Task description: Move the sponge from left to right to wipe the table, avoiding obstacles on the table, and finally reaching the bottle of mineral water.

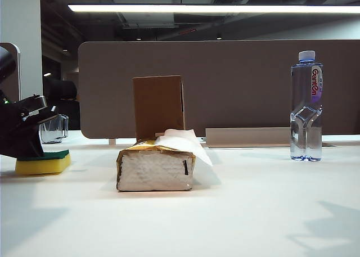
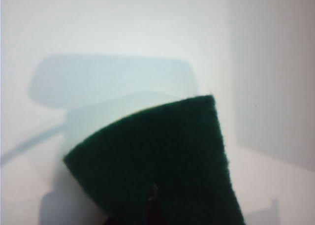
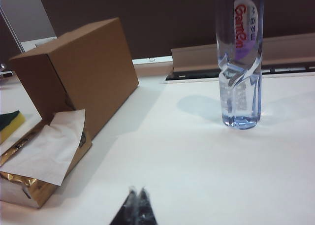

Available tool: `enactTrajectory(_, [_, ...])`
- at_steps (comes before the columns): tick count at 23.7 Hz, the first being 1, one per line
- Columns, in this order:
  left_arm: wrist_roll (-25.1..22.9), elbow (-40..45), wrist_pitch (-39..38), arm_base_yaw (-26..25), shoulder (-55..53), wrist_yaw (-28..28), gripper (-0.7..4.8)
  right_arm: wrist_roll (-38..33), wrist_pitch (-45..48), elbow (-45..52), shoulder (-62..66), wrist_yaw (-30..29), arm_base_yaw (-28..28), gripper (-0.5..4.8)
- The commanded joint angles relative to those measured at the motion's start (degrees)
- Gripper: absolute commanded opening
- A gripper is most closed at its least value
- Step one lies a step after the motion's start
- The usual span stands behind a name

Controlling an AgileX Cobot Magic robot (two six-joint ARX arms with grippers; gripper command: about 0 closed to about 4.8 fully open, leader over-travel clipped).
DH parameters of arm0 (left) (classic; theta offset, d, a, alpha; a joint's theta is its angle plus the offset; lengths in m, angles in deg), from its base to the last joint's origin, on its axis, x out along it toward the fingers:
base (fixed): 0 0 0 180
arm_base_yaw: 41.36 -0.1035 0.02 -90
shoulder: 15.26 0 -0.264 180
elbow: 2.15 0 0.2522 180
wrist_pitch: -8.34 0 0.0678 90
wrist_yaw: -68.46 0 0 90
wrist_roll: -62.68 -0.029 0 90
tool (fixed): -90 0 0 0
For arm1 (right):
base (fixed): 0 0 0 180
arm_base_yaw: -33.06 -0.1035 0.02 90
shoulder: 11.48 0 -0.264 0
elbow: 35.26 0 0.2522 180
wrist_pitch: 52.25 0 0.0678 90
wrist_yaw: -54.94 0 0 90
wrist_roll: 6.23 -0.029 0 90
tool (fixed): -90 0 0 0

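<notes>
Sponge (image 1: pixel 43 162) clamped in left claw (image 1: pixel 28 134) at far-left edge of surface (image 1: pixel 253 212), long axis left-right, with tissue pack (image 1: pixel 156 168) and box (image 1: pixel 158 106) squarely between it and bottle (image 1: pixel 306 106) far right; right claw (image 3: pixel 136 205) pinched empty, nearer bottle.

So the yellow foam sponge with the dark green scouring top (image 1: pixel 44 162) sits flat on the plain white counter (image 1: pixel 253 206) at far left, left hand (image 1: pixel 31 130) clamped down on it. Mid-counter there's a gold-edged pack of white tissues (image 1: pixel 156 168), one sheet poking out, with an upright brown cardboard box (image 1: pixel 158 106) right behind it. The tall clear plastic water bottle with purple-white label (image 1: pixel 306 108) stands upright, well off to the right.
</notes>
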Motion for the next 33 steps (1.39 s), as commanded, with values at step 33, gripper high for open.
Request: enactTrajectory(33, [-19.85,0.55,-20.48,6.62,0.83,-0.79,-0.06,-2.4,1.25,-5.68,0.0,-1.81,-0.02,0.0])
